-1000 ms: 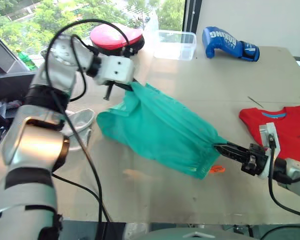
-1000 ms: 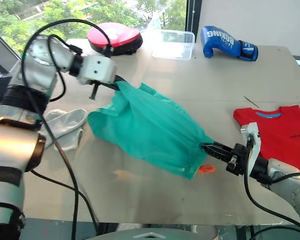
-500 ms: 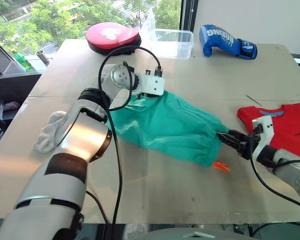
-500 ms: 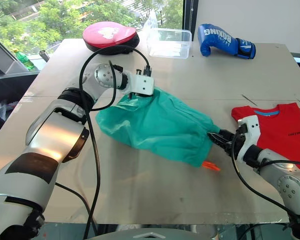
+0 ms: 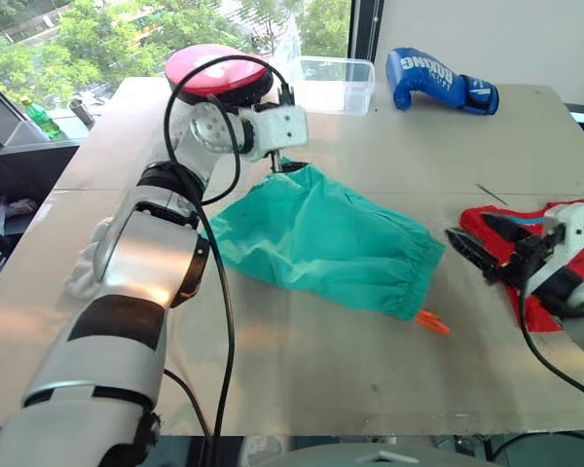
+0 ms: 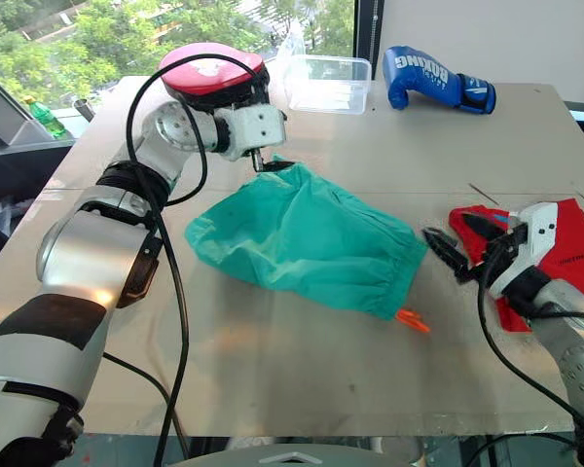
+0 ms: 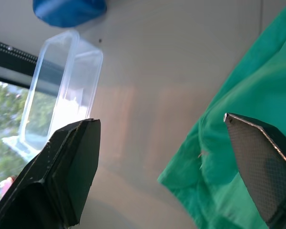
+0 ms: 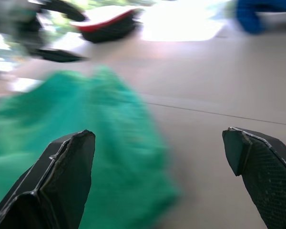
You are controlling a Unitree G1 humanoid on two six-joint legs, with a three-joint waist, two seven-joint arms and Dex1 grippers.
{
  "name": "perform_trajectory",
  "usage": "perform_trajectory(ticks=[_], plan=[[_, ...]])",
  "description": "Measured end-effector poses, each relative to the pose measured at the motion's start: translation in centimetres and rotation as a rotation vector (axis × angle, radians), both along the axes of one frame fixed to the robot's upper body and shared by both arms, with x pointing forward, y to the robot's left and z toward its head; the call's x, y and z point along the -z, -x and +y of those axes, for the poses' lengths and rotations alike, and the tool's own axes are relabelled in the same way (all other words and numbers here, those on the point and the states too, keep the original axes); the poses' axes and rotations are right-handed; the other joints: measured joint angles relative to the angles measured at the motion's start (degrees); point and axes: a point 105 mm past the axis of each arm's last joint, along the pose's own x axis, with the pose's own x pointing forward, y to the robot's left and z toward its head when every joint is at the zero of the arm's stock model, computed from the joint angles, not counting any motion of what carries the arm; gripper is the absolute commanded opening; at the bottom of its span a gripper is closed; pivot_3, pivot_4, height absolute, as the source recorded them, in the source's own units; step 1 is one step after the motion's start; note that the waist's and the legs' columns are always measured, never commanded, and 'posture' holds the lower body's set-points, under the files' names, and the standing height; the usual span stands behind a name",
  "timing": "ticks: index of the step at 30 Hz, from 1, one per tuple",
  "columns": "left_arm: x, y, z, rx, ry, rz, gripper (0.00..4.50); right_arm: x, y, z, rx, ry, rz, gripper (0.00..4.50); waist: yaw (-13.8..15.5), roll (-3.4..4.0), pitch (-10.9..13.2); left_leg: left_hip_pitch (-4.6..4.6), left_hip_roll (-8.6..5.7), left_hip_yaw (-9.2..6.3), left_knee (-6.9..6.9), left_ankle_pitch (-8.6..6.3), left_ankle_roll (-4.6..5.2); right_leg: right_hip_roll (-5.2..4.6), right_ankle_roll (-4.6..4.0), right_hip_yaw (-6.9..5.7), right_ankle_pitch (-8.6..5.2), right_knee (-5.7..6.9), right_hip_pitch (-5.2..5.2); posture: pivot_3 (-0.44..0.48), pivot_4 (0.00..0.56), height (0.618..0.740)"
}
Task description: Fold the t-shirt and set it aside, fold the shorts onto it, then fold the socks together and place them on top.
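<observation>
Though half-covered, t-shirt [image 5: 543,226] still red

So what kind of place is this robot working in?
Probably an indoor lab or test room, not a home: a plain bare table beside a big window onto trees, with props like a boxing glove and punch pad.

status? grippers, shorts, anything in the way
Left gripper open, over the shorts' far edge. Right gripper open, off the waistband end. Shorts lying loose, unfolded, on the table. T-shirt under right arm. Nothing blocking.
</observation>
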Motion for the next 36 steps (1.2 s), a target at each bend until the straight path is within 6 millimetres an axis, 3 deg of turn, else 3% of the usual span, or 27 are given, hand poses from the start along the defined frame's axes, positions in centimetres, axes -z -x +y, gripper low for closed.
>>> perform_trajectory(ticks=[3, 6, 8, 10, 11, 16, 20, 24, 28, 32, 36], plan=[[-1.0, 0.9, -0.4, 0.073, 0.108, 0.08, 4.42, 0.1, 1.7, 1.8, -0.129, -0.024, 0.061, 4.5, 0.0, 0.0, 0.0, 0.03, -0.02, 0.0, 0.03, 0.0, 0.0, -0.02, 0.0, 0.0, 0.0, 0.08, 0.01, 0.0, 0.15, 0.731], [-1.2, 2.7, -1.6, 0.228, 0.164, 0.205, 4.42, 1.1, 4.3, 4.8, -0.331, -0.043, 0.181, 4.5, 0.0, 0.03, 0.0, 0.09, -0.02, -0.01, 0.04, 0.0, 0.0, -0.01, -0.01, 0.01, -0.01, 0.18, 0.02, 0.0, 0.15, 0.731], [1.1, 4.0, -1.7, 0.301, 0.136, 0.314, 4.42, 3.3, 5.9, 6.1, -0.428, -0.01, 0.314, 4.5, -0.1, 0.1, -0.1, 0.11, -0.01, 0.0, 0.04, 0.01, 0.0, -0.01, -0.02, 0.02, -0.01, 0.22, 0.01, 0.0, 0.15, 0.731], [3.0, 4.3, -1.4, 0.304, 0.126, 0.379, 4.42, 4.2, 6.3, 6.4, -0.447, -0.003, 0.359, 4.5, -0.2, 0.1, -0.1, 0.14, 0.0, -0.01, 0.06, 0.01, 0.01, 0.01, -0.02, 0.03, -0.01, 0.26, 0.01, 0.0, 0.15, 0.731], [4.7, 4.7, -1.2, 0.297, 0.119, 0.429, 4.42, 5.6, 6.1, 6.4, -0.435, 0.018, 0.404, 4.5, -0.3, 0.09, -0.1, 0.16, 0.0, -0.01, 0.08, 0.01, 0.01, 0.01, -0.02, 0.03, -0.01, 0.29, 0.01, 0.0, 0.15, 0.731], [8.9, 5.4, 0.5, 0.231, 0.079, 0.528, 4.42, 9.5, 5.3, 5.7, -0.35, 0.09, 0.503, 4.5, 0.0, 0.09, -0.1, 0.09, 0.0, -0.03, 0.2, 0.01, 0.01, 0.01, -0.01, 0.01, -0.01, 0.32, -0.02, 0.0, 0.15, 0.731], [10.1, 5.8, 1.5, 0.19, 0.082, 0.565, 4.42, 9.7, 5.0, 5.9, -0.322, 0.086, 0.48, 4.5, 0.0, 0.07, -0.1, 0.09, 0.0, -0.04, 0.24, 0.01, 0.01, 0.01, -0.01, 0.0, -0.01, 0.33, -0.01, 0.0, 0.15, 0.731], [11.1, 6.3, 2.7, 0.156, 0.052, 0.573, 4.42, 9.5, 3.2, 6.1, -0.201, 0.018, 0.44, 4.5, 0.0, 0.06, -0.1, 0.12, 0.0, -0.05, 0.25, 0.01, 0.0, 0.01, -0.01, 0.01, -0.01, 0.36, 0.0, 0.0, 0.15, 0.731], [12.9, 7.3, 3.5, 0.129, 0.031, 0.623, 4.42, 8.9, 0.1, 4.0, 0.003, -0.026, 0.386, 4.5, 0.1, 0.06, -0.1, 0.1, 0.0, -0.06, 0.25, 0.01, 0.0, 0.01, -0.02, -0.01, -0.01, 0.36, 0.0, 0.0, 0.15, 0.731], [12.6, 7.6, 3.4, 0.121, 0.03, 0.624, 4.42, 8.4, -2.5, 2.1, 0.187, -0.095, 0.354, 4.5, 0.2, 0.07, -0.1, 0.09, 0.0, -0.08, 0.25, 0.01, 0.0, 0.01, -0.02, -0.02, -0.01, 0.36, 0.0, 0.0, 0.15, 0.731], [12.3, 7.8, 2.6, 0.123, 0.054, 0.617, 4.42, 8.1, -3.7, 1.4, 0.28, -0.201, 0.375, 4.5, 0.1, 0.08, -0.1, 0.1, 0.01, -0.08, 0.24, 0.01, 0.0, 0.01, -0.02, -0.03, -0.01, 0.37, -0.01, 0.0, 0.15, 0.731]])
